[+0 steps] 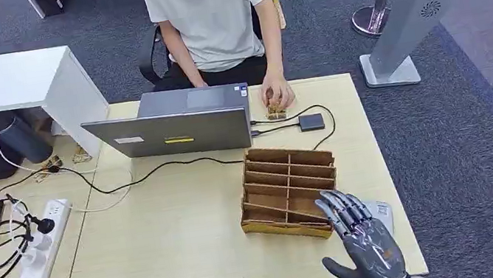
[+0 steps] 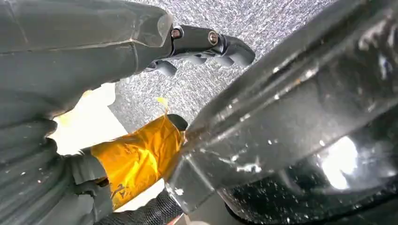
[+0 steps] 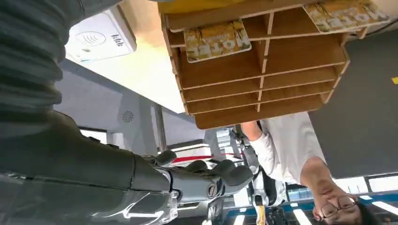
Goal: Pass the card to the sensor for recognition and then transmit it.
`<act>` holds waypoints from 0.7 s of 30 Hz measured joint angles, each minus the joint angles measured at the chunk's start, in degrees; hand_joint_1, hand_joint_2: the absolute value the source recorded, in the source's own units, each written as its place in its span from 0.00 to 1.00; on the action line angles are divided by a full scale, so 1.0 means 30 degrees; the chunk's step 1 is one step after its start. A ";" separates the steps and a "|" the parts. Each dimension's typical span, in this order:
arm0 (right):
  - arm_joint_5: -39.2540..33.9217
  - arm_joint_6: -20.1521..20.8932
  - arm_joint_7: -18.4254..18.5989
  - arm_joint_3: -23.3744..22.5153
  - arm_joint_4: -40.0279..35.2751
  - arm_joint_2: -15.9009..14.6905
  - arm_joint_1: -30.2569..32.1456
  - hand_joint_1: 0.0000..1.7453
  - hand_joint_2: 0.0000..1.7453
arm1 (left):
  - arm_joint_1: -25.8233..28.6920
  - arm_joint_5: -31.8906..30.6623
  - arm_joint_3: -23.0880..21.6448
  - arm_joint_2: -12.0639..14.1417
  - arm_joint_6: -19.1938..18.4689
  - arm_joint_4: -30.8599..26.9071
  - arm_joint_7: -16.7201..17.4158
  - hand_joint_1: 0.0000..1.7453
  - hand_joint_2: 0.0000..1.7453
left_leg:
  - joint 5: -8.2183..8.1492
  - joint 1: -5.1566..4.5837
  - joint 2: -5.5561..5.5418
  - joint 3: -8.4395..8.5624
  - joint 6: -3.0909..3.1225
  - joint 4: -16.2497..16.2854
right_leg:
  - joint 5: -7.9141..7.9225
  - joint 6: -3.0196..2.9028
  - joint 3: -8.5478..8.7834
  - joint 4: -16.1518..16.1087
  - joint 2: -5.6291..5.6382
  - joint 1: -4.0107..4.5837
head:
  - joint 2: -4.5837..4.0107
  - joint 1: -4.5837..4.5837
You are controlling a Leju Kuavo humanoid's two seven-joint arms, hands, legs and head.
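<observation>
The robot's right hand (image 1: 365,243) hovers with fingers (image 3: 220,173) spread and empty beside the wooden organizer (image 1: 288,191) on the counter (image 1: 169,233); a card (image 3: 217,40) lies in a compartment, apart from them, near the white sensor (image 3: 101,37).

You've got a dark grey right hand (image 1: 365,243) beside the brown wooden organizer (image 1: 288,191); past its fingertips, yellow patterned cards (image 3: 217,39) with pale lettering sit in the slots, a white sensor (image 3: 101,36) lies near, all on a pale wood table (image 1: 169,233), grey carpet (image 1: 476,147)
</observation>
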 joint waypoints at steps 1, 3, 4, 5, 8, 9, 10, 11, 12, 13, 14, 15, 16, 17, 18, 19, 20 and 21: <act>-0.0037 -0.0043 0.0124 0.0095 0.0197 0.0051 -0.0079 0.00 1.00 | 0.0014 0.0000 0.0000 -0.0022 0.0015 0.0000 0.0007 0.00 1.00 | 0.0000 -0.0001 0.0000 0.0000 0.0000 0.0000 | 0.0000 0.0000 -0.0001 0.0000 0.0000 -0.0001 | 0.0000 -0.0007; -0.0269 0.0000 0.0240 0.0305 0.0545 0.0174 -0.0256 0.00 1.00 | 0.0017 0.0000 0.0000 -0.0044 0.0014 0.0000 0.0007 0.00 1.00 | 0.0000 0.0000 0.0000 -0.0001 0.0000 0.0000 | 0.0000 0.0000 -0.0001 0.0000 0.0000 0.0000 | 0.0000 0.0000; -0.0395 0.0030 0.0306 0.0371 0.0655 0.0241 -0.0343 0.00 1.00 | 0.0022 0.0000 0.0000 -0.0058 0.0015 0.0000 0.0007 0.00 1.00 | 0.0000 -0.0001 0.0000 -0.0001 0.0000 0.0000 | 0.0000 0.0000 -0.0002 0.0000 0.0000 -0.0001 | 0.0000 -0.0007; -0.0460 0.0044 0.0328 0.0415 0.0728 0.0321 -0.0413 0.00 1.00 | 0.0025 0.0000 0.0000 -0.0066 0.0014 0.0000 0.0007 0.00 1.00 | 0.0000 -0.0001 0.0000 0.0000 0.0000 0.0000 | 0.0000 0.0000 -0.0002 0.0000 0.0000 -0.0001 | 0.0000 -0.0007; -0.0839 0.0117 0.0306 0.0539 0.1144 0.0576 -0.0678 0.00 1.00 | 0.0023 -0.0007 0.0000 -0.0087 0.0000 0.0000 0.0182 0.00 1.00 | 0.0000 0.0000 0.0000 0.0001 0.0000 0.0000 | 0.0000 0.0000 0.0000 0.0000 0.0000 -0.0001 | 0.0000 -0.0008; -0.0948 0.0117 0.0232 0.0568 0.1289 0.0685 -0.0759 0.00 1.00 | 0.0027 -0.0007 0.0000 -0.0095 -0.0007 0.0000 0.0182 0.00 1.00 | 0.0000 0.0000 0.0000 0.0000 0.0000 0.0000 | 0.0000 0.0000 0.0000 0.0000 0.0000 0.0000 | 0.0000 0.0000; -0.1123 0.0117 0.0116 0.0612 0.1435 0.0846 -0.0859 0.00 1.00 | 0.0027 -0.0015 0.0000 -0.0102 0.0000 0.0000 0.0182 0.00 1.00 | 0.0001 0.0000 0.0000 0.0001 0.0000 0.0000 | 0.0000 0.0000 0.0000 0.0001 0.0000 0.0000 | 0.0000 -0.0007; -0.1240 0.0132 0.0051 0.0656 0.1579 0.0990 -0.0960 0.00 1.00 | 0.0027 -0.0029 0.0000 -0.0109 0.0000 0.0000 0.0175 0.00 1.00 | 0.0001 0.0000 0.0001 0.0002 0.0000 0.0000 | 0.0000 0.0000 0.0000 0.0001 0.0001 0.0000 | 0.0000 -0.0007; -0.1276 0.0190 0.0007 0.0670 0.1682 0.1093 -0.1051 0.00 1.00 | 0.0027 -0.0036 0.0000 -0.0109 0.0000 0.0000 0.0167 0.00 1.00 | 0.0001 0.0000 0.0001 0.0001 0.0000 0.0000 | 0.0000 0.0000 0.0001 0.0002 0.0001 0.0000 | 0.0000 -0.0007; -0.1319 0.0270 -0.0022 0.0685 0.1770 0.1232 -0.1137 0.00 1.00 | 0.0027 -0.0044 0.0000 -0.0117 0.0000 0.0000 0.0160 0.00 1.00 | 0.0001 0.0000 0.0001 0.0001 0.0000 0.0000 | 0.0000 0.0000 0.0001 0.0002 0.0001 0.0000 | 0.0000 -0.0007; -0.1341 0.0424 -0.0015 0.0692 0.1835 0.1392 -0.1234 0.00 1.00 | 0.0027 -0.0058 0.0000 -0.0131 0.0000 0.0000 0.0153 0.00 1.00 | 0.0001 0.0000 0.0000 0.0001 0.0000 0.0000 | 0.0000 0.0000 0.0001 0.0002 0.0001 0.0000 | 0.0000 -0.0007; -0.1363 0.0540 -0.0015 0.0699 0.1886 0.1552 -0.1321 0.00 1.00 | 0.0027 -0.0095 0.0000 -0.0146 0.0000 0.0000 0.0116 0.00 1.00 | 0.0001 0.0000 0.0000 0.0001 0.0000 0.0000 | 0.0000 0.0000 0.0000 0.0002 0.0001 -0.0001 | 0.0000 -0.0007; -0.1378 0.0679 -0.0015 0.0699 0.1937 0.1691 -0.1404 0.00 1.00 | 0.0029 -0.0131 0.0000 -0.0153 0.0000 0.0000 0.0094 0.00 1.00 | 0.0001 0.0000 0.0000 0.0001 0.0000 0.0000 | 0.0000 0.0000 0.0000 0.0003 0.0001 0.0000 | 0.0000 0.0000; -0.1436 0.0736 -0.0015 0.0699 0.1959 0.1798 -0.1482 0.00 1.00 | 0.0033 -0.0146 0.0000 -0.0153 0.0000 0.0000 0.0022 0.00 1.00 | 0.0001 0.0000 0.0000 0.0000 0.0000 0.0000 | 0.0000 0.0000 0.0000 0.0003 0.0001 0.0000 | 0.0000 -0.0007; -0.1531 0.0788 -0.0022 0.0692 0.1996 0.1909 -0.1612 0.00 1.00 | 0.0041 -0.0153 0.0000 -0.0160 0.0000 0.0000 -0.0052 0.00 1.00 | 0.0001 0.0000 0.0001 0.0000 0.0000 0.0000 | 0.0000 -0.0001 -0.0002 0.0003 0.0003 -0.0001 | 0.0000 0.0000; -0.1626 0.0853 -0.0030 0.0677 0.2054 0.2011 -0.1752 0.00 1.00 | 0.0048 -0.0160 0.0000 -0.0160 0.0000 0.0000 -0.0117 0.00 1.00 | 0.0001 0.0000 0.0003 0.0002 0.0000 0.0000 | 0.0001 -0.0001 -0.0002 0.0003 0.0004 -0.0001 | 0.0000 -0.0007; -0.1684 0.0912 -0.0029 0.0655 0.2068 0.2106 -0.1874 0.00 1.00 | 0.0049 -0.0168 0.0000 -0.0160 0.0007 0.0000 -0.0153 0.00 1.00 | 0.0001 0.0000 0.0002 0.0004 0.0000 0.0000 | 0.0000 -0.0001 -0.0001 0.0003 0.0005 -0.0001 | 0.0000 -0.0007; -0.1727 0.0962 -0.0029 0.0641 0.2105 0.2164 -0.1996 0.00 1.00 | 0.0053 -0.0189 0.0000 -0.0160 0.0029 0.0000 -0.0153 0.00 1.00 | 0.0002 0.0000 0.0000 0.0004 0.0000 0.0000 | 0.0000 -0.0001 -0.0002 0.0003 0.0002 -0.0001 | 0.0000 -0.0007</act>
